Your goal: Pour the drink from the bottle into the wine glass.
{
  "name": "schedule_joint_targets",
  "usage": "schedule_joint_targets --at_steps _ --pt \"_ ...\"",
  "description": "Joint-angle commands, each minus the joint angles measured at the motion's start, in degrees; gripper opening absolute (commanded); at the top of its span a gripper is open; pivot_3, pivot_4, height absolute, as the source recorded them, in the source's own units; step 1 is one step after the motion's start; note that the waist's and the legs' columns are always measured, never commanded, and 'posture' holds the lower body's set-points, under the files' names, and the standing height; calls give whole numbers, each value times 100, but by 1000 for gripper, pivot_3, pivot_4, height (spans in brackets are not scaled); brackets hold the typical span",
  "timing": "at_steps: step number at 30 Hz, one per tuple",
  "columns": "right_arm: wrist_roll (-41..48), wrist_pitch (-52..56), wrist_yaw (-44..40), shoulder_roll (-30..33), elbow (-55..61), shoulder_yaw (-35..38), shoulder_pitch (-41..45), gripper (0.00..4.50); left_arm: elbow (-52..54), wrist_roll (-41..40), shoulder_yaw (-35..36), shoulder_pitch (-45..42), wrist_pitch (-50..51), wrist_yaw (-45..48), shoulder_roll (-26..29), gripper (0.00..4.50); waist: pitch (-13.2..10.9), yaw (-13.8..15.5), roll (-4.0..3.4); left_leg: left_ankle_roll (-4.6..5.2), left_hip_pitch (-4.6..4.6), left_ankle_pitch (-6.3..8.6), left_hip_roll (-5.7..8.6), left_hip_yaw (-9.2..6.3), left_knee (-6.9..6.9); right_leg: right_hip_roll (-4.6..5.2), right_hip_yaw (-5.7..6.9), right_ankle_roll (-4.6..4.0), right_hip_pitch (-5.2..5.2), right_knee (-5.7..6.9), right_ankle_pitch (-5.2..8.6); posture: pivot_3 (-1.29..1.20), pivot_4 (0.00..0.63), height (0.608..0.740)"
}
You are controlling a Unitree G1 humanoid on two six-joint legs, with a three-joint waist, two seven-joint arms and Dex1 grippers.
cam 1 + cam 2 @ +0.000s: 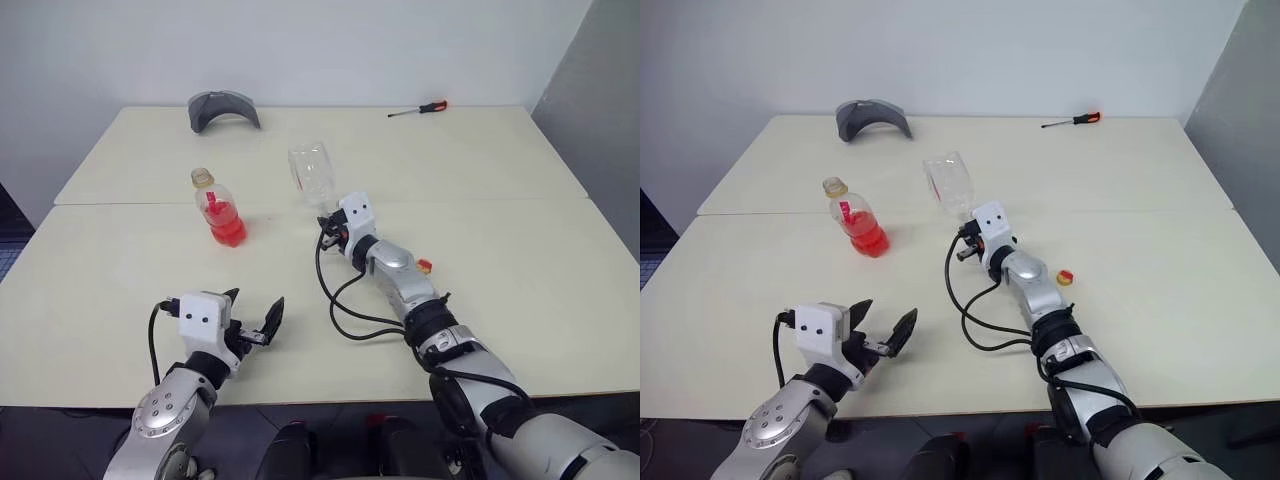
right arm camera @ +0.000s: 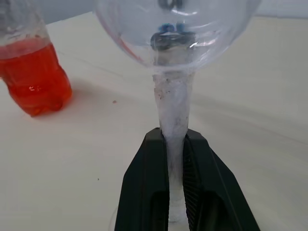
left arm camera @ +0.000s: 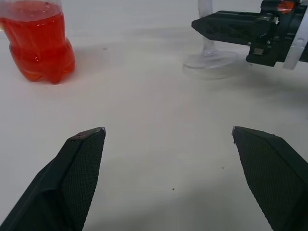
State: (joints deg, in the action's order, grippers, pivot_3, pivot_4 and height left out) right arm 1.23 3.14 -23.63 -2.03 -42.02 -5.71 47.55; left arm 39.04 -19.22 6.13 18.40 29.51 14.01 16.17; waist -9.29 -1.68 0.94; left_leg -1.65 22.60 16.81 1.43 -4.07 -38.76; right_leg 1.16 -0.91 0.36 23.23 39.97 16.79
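Bottle (image 1: 219, 208) looks light and slippery; we should hold its middle. Our left gripper (image 1: 254, 322) is wide open, empty. Our right gripper (image 2: 175, 159) pinches the breakable wine glass (image 1: 311, 176) by its stem.

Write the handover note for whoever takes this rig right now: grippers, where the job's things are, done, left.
Right gripper: shut on the stem of the clear stemmed wine glass, which stands on the cream table, bowl empty.
Left gripper: open, empty, low over the near table edge.
Small clear plastic bottle: upright, left of the glass and apart from it, cap off, about half full of bright red-orange drink.
Red-and-yellow cap: on the table beside the right arm.
Done: bottle opened, glass steadied.
Left: pick up the bottle with the left gripper, pour into the glass.
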Motion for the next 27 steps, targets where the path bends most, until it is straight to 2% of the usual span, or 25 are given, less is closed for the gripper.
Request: schedule_joint_targets --at_steps 1,8,16,21,27 --pt "-99 464 -228 272 754 -158 -192 115 18 25 77 67 -250 41 -22 4500 1 7 1 0 0 0 0 -1 0 0 1 0 -1 0 0 0 150 740" --pt "-89 1708 -290 697 1853 -254 -544 115 -64 57 -31 102 -423 52 -93 4500 2 12 1 1 -1 1 0 -2 0 0 2 0 -3 -1 0 0 150 740" --pt "-227 2569 -494 1111 2376 -593 -824 115 -173 52 -39 20 -515 60 -87 4500 6 18 2 2 -3 1 1 -3 0 0 3 1 -6 -3 1 0 150 740" --pt "94 2512 -17 823 2447 -148 -847 115 -260 21 37 -40 -567 91 -68 4500 13 15 3 2 -6 1 1 -3 0 0 2 1 -10 -4 1 0 150 740" --pt "-65 2624 -64 876 2547 -383 -993 115 -120 -14 15 -164 -405 52 -31 4500 17 14 2 2 -8 1 0 -2 1 -1 2 1 -10 -3 1 0 150 740"
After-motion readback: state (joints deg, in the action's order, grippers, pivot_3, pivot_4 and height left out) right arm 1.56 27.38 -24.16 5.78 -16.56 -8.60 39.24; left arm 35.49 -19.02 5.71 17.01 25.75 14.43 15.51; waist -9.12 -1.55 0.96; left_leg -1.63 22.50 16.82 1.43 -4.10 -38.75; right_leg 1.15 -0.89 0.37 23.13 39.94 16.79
